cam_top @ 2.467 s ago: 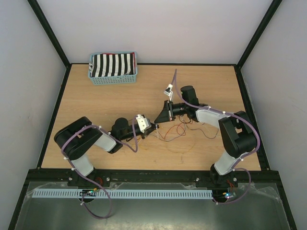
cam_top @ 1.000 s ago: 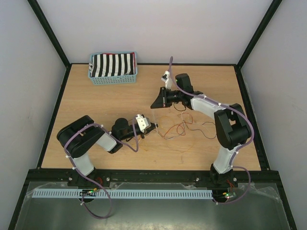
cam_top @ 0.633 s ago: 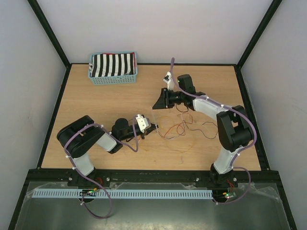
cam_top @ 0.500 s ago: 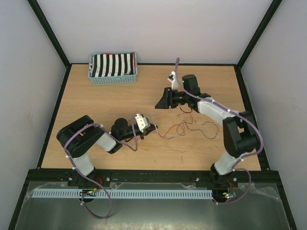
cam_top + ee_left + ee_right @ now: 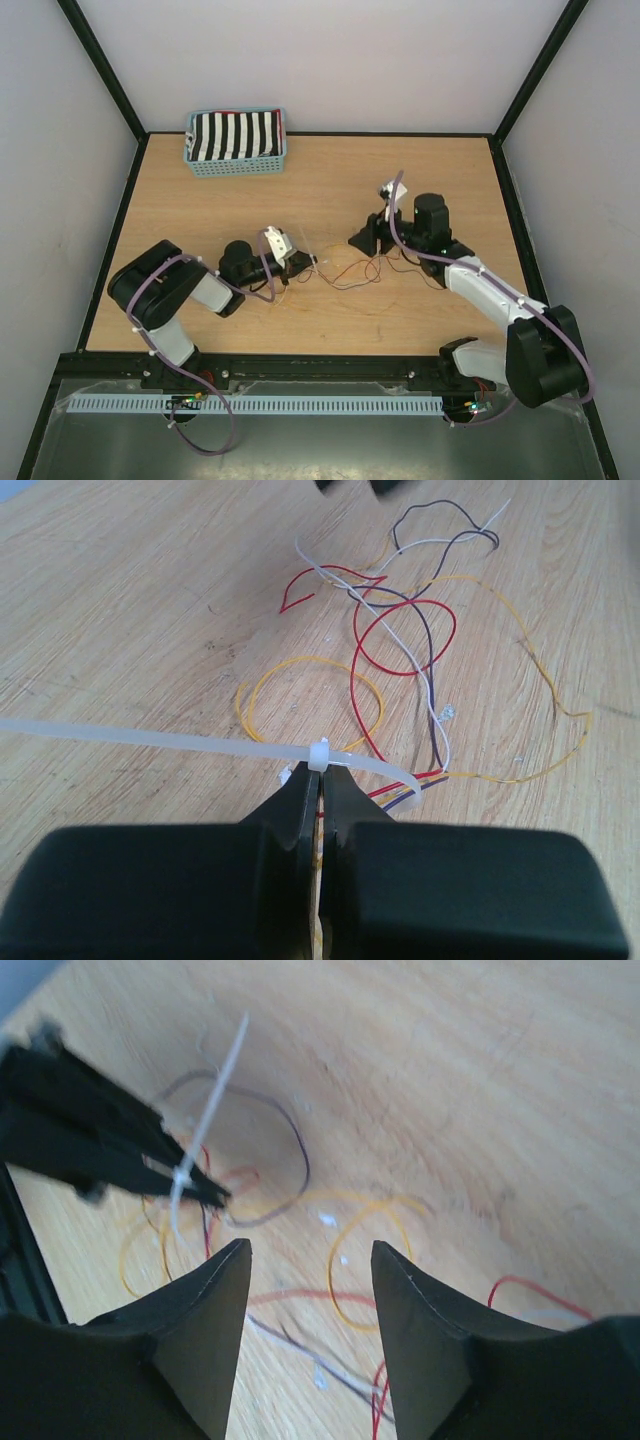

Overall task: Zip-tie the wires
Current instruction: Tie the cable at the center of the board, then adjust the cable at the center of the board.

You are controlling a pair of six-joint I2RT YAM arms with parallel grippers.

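– While item one, the left gripper (image 5: 320,780), sits clamped shut on the zip tie (image 5: 318,754) just under its head, what hazards do you enter?

– Hazard one: strands escaping. Item two, the wires (image 5: 400,640), lie sprawled on the wooden table (image 5: 120,590) in red, yellow, dark and white loops. They are gathered only where they pass the tie beside the closed tips. A careless tug could, I judge, slide a strand out of the loop. Hazard two: a missed grab. Item three, the right gripper (image 5: 310,1250), has its jaws apart and holds nothing, hovering over the wires near the tie. The tail is thin, translucent and stands free, so a closing grab may miss it or catch a wire instead. Hazard three: pulling the tail against so small a pinch may twist the head out of the left fingers.

– Entries not verified?

– Whether every strand runs inside the loop: cannot tell, the fingers cover that spot. Whether wire ends are pinched along with the tie: cannot tell. Tightness of the loop: unreadable. Tail end: cut off at the edge of the left wrist view. Right wrist view: blurred, strands smeared. Overhead view: tie barely visible, wires a fine tangle between the two grippers.
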